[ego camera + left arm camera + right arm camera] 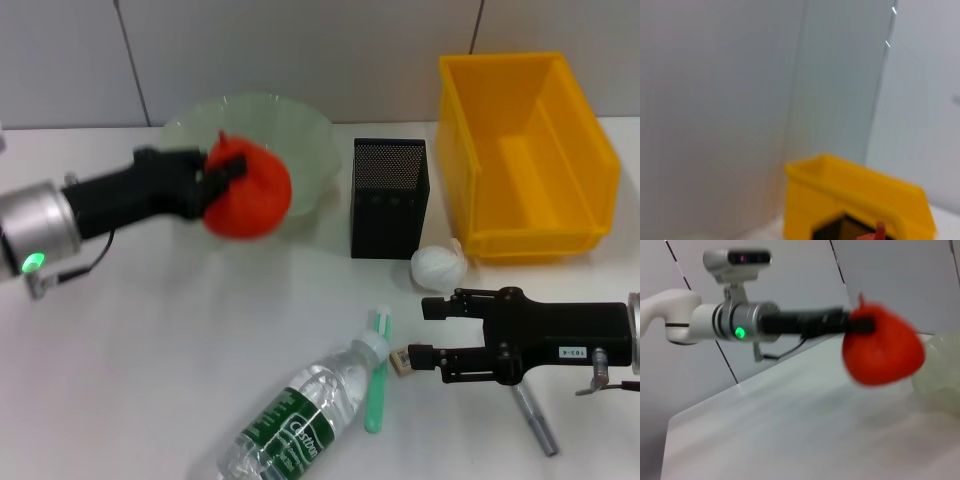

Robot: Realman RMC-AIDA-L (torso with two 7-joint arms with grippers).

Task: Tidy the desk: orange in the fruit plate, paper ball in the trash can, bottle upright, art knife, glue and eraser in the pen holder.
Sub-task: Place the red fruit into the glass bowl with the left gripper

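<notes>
A plain white desk (180,340) against a grey panelled wall is your workspace. Your left gripper (222,180) is clamped on the orange (250,195) and holds it in the air, just at the near rim of the fruit plate (300,130), which lies directly beyond the fingertips. In the right wrist view the orange hangs clear above the desk with the pale plate just past it.

To finish this step well, carry the fruit a little farther forward so it sits over the plate's middle rather than its scalloped edge, then lower before you let go; released from this height or this far out, it would likely roll off the rim and back onto the desk.

Your right gripper (425,335) hovers low with its fingers apart. Just off its fingertips is the eraser (402,361); the paper ball (438,265) lies just beyond it, near the pen holder (390,198) and the trash can (525,150). The bottle (300,420) lies on its side, nearer you than that hand.
</notes>
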